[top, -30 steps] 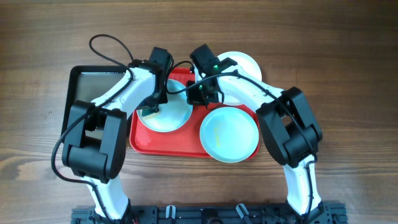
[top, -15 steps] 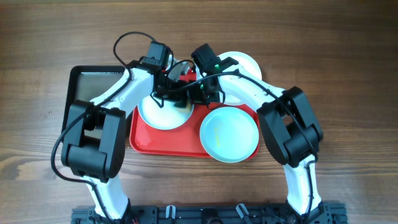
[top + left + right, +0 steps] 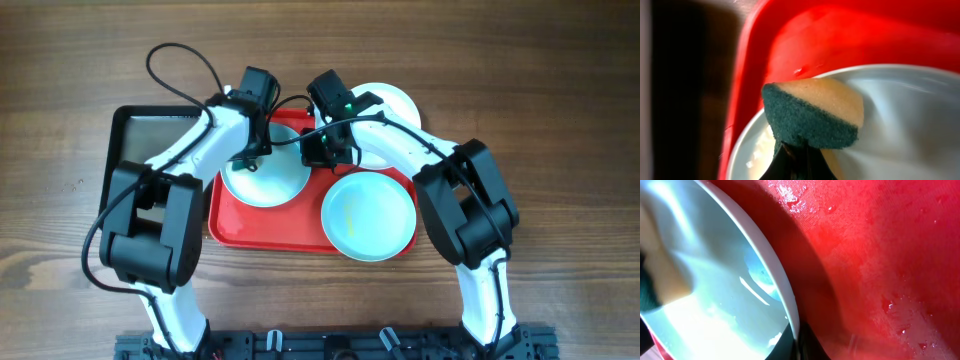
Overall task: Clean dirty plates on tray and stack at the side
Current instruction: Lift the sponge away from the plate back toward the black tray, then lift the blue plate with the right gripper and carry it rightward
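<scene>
On the red tray a pale mint-blue plate lies at the left. My left gripper is shut on a green-and-tan sponge and presses it onto that plate near its left rim. My right gripper is shut on the same plate's right rim, pinching it. A second mint-blue plate with yellowish smears lies at the tray's right front. A white plate shows at the back right, partly hidden by the right arm.
A black metal tray stands left of the red tray, under the left arm. Water drops lie on the red tray floor. Bare wooden table surrounds the trays.
The left gripper with the sponge has swept right over the plate and come back left. The right gripper has stayed on the plate's rim.
</scene>
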{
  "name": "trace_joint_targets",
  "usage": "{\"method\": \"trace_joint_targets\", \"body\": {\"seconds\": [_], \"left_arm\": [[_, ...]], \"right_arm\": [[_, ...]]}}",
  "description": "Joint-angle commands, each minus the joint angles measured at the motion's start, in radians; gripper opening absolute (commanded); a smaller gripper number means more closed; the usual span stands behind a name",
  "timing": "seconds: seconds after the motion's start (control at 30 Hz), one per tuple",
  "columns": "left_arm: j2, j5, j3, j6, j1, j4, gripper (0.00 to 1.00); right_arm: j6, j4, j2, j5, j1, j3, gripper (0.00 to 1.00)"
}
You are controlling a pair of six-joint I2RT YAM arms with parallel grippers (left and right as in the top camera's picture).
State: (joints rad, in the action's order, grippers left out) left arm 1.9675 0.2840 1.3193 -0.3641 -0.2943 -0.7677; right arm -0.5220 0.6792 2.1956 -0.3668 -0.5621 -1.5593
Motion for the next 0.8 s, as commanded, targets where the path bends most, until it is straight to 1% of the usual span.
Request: {"method": "trace_joint_targets", "body": {"seconds": [0.0, 0.07, 0.13, 0.17, 0.23, 0.37, 0.53, 0.63, 0.77], "left_arm": [[0.011, 0.005, 0.175, -0.066, 0.061, -0.134, 0.04], [0.011, -0.081, 0.304, -0.059, 0.089, -0.216, 0.04], [0.011, -0.138, 0.412, -0.059, 0.114, -0.274, 0.04], [0.011, -0.158, 0.472, -0.059, 0.130, -0.309, 0.04], [0.010, -0.158, 0.515, -0.059, 0.148, -0.341, 0.04], [0.011, -0.173, 0.507, -0.060, 0.173, -0.376, 0.04], [0.011, -0.172, 0.465, -0.060, 0.173, -0.377, 0.04], [0.011, -0.172, 0.446, -0.059, 0.173, -0.378, 0.04], [0.011, -0.172, 0.438, -0.059, 0.173, -0.377, 0.04]], "right_arm": [[-0.002, 0.013, 0.024, 0.006, 0.003, 0.010, 0.04], [-0.001, 0.014, 0.024, 0.006, 0.003, 0.010, 0.04], [-0.001, 0.017, 0.024, 0.008, 0.003, 0.010, 0.04], [-0.001, 0.017, 0.024, 0.010, 0.003, 0.010, 0.04], [-0.002, 0.018, 0.024, 0.010, 0.002, 0.010, 0.04], [-0.005, 0.018, 0.033, 0.027, -0.012, 0.011, 0.04], [-0.004, 0.014, 0.044, 0.056, -0.056, 0.010, 0.04], [-0.001, 0.032, 0.039, 0.075, -0.055, -0.010, 0.04], [0.008, 0.095, -0.034, 0.202, -0.047, -0.041, 0.04]]}}
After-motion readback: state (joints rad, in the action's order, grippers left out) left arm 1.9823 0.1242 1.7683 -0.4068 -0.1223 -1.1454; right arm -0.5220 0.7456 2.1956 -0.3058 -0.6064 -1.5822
